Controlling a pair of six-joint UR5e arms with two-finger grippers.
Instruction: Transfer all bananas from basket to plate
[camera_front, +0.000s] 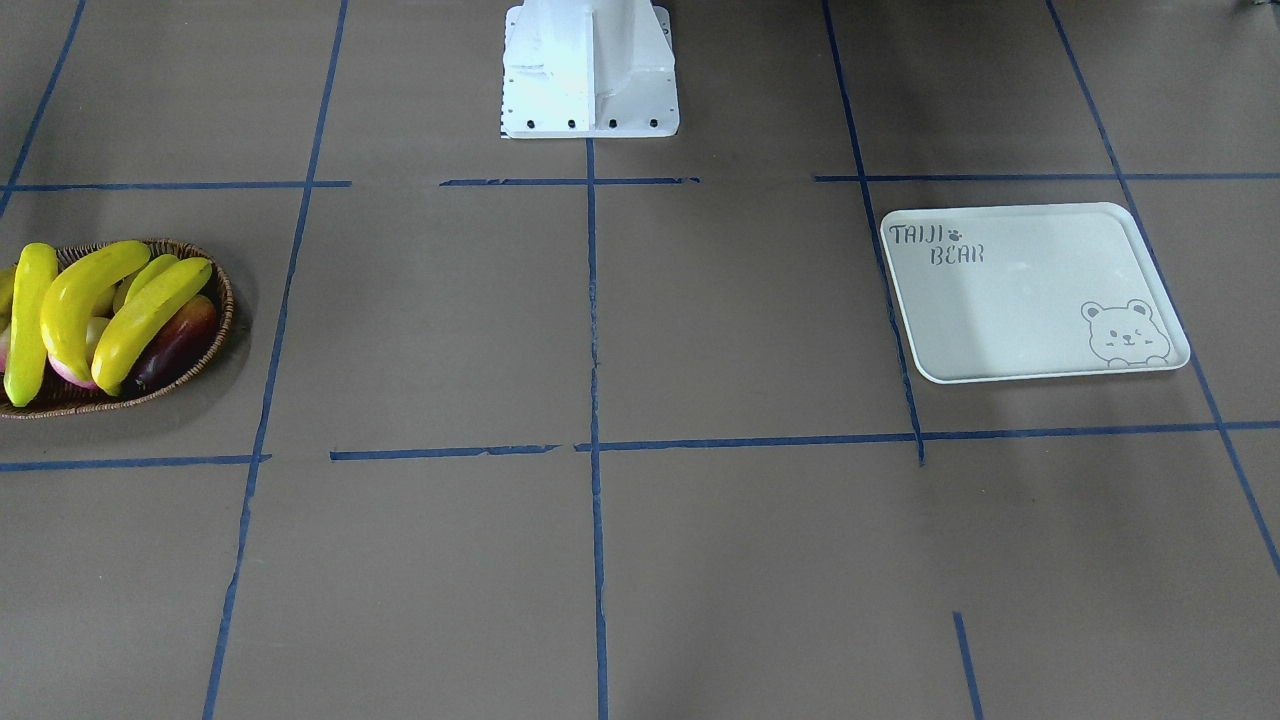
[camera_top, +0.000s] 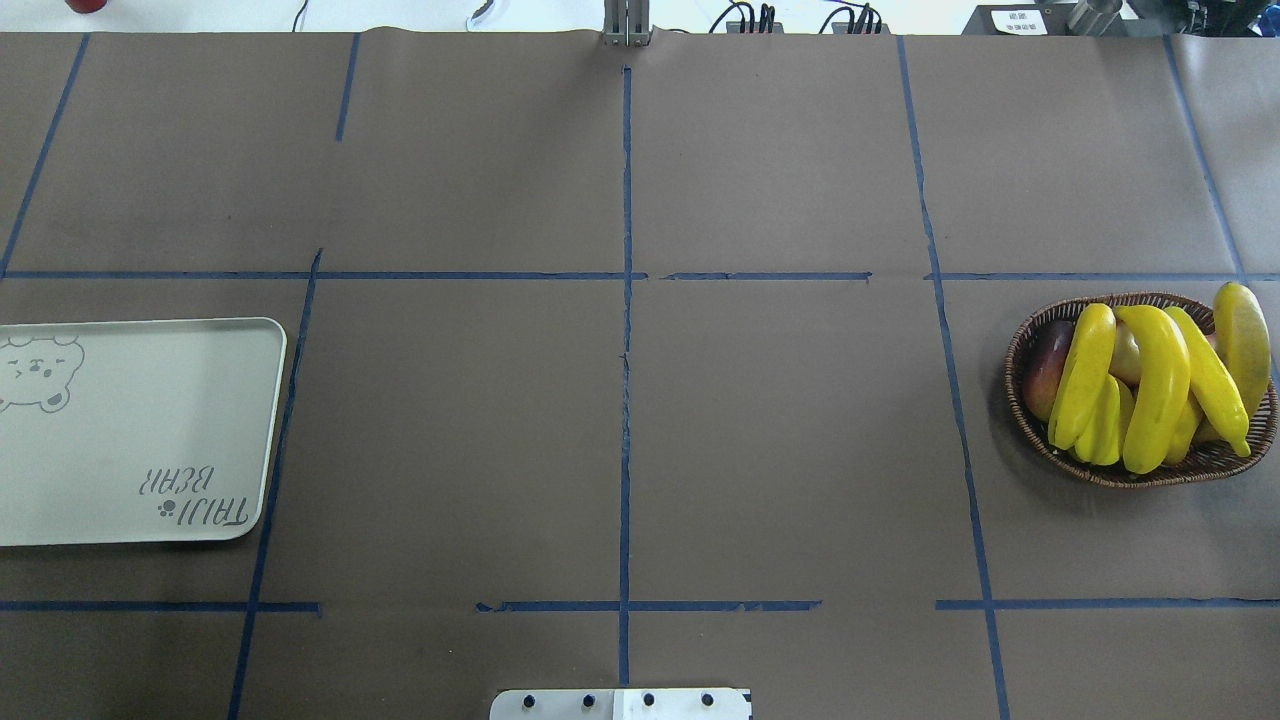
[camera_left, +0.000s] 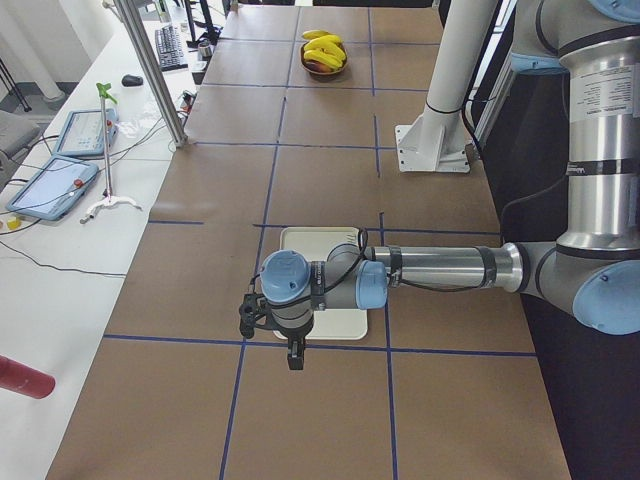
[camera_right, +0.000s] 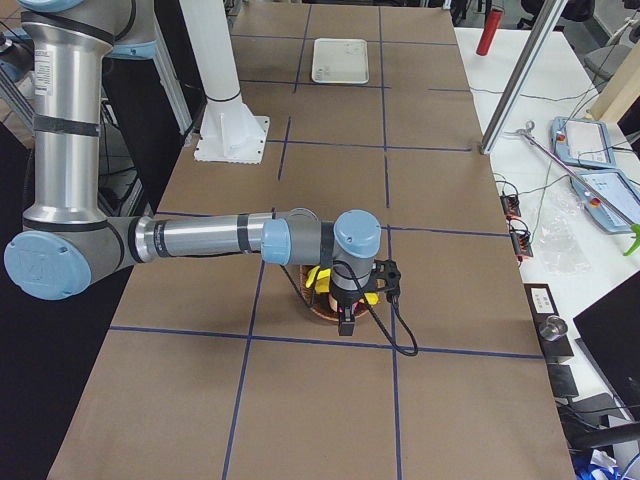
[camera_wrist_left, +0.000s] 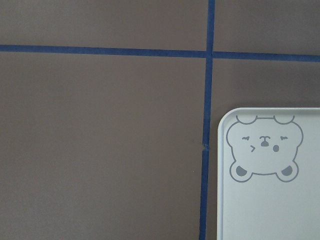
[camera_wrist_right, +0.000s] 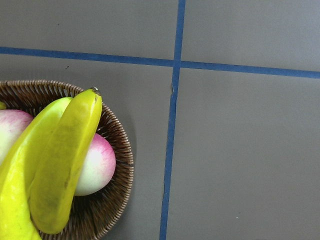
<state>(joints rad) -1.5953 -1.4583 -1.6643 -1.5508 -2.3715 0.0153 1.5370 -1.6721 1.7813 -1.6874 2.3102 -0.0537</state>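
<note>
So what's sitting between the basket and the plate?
Nothing. In the overhead view, only bare table and blue tape lines lie between the basket and the plate.

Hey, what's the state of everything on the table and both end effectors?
bananas: all in the basket
basket: loaded, bananas atop other fruit
plate: flat, bare
left end effector: raised by the plate's corner, grip state unclear
right end effector: raised over the basket, grip state unclear

Table (camera_top: 450, 430) (blue-taped) bears basket (camera_top: 1210, 458); plate (camera_top: 130, 430) well apart.
</note>
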